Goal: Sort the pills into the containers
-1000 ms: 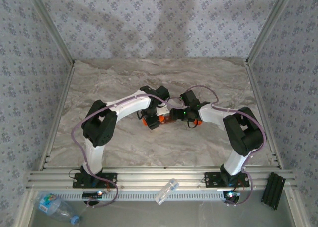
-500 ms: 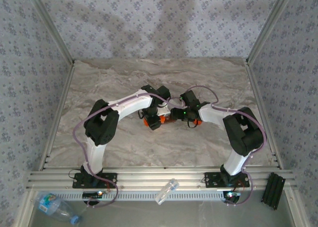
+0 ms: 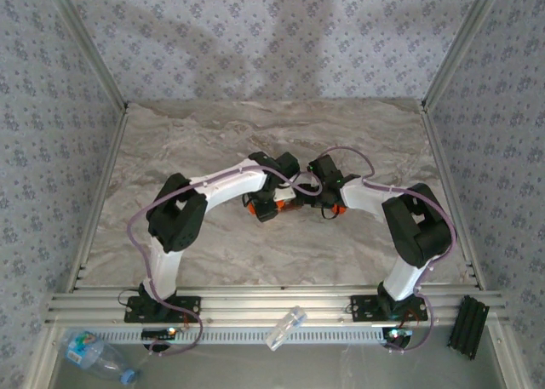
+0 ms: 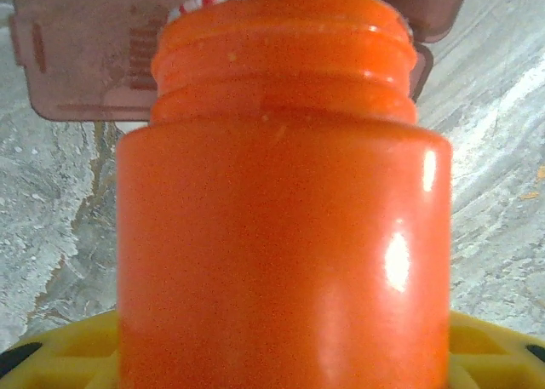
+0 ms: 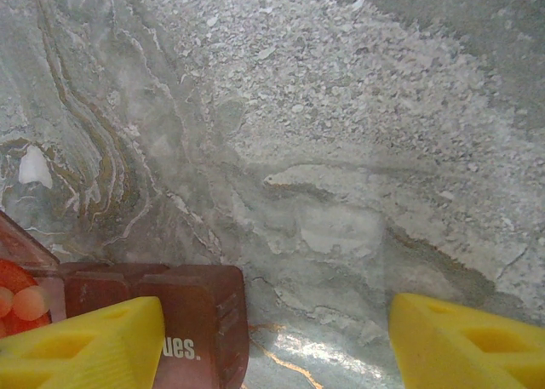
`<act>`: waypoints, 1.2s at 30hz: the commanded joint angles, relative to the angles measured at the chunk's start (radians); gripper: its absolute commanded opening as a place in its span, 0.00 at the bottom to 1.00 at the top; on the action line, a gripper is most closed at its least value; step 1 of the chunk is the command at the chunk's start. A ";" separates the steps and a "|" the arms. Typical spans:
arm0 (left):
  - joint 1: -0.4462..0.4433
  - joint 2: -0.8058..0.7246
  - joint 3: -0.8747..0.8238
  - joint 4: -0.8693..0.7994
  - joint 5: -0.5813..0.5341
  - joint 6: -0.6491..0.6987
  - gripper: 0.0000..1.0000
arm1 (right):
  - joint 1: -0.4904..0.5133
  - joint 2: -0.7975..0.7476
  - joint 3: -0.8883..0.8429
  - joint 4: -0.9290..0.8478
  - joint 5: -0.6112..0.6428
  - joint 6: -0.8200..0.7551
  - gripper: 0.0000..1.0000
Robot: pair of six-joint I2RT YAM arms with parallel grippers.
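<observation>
The marbled table [image 3: 213, 142] spreads under me, and both my arms meet at its middle. My left gripper [image 3: 266, 205] grips the uncapped orange pill bottle [image 4: 281, 236], which blocks most of that wrist's sight. Behind it lies a reddish translucent pill box [image 4: 85, 57]. My right gripper [image 5: 277, 342] stands wide apart over bare marble, one fingertip [image 5: 85, 346] by the box's corner, where orange pills [image 5: 21, 300] show.

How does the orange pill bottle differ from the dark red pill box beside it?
The pill bottle is opaque bright orange and round, with a threaded neck; the pill box is translucent dark red, flat-sided, with printed lettering. The pill bottle sits in the left gripper; the pill box lies on the table beside the open right gripper. Both look plastic.
</observation>
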 commanded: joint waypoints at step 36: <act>0.042 -0.242 -0.306 0.314 0.085 0.004 0.00 | 0.021 0.051 0.004 -0.007 -0.041 0.025 0.71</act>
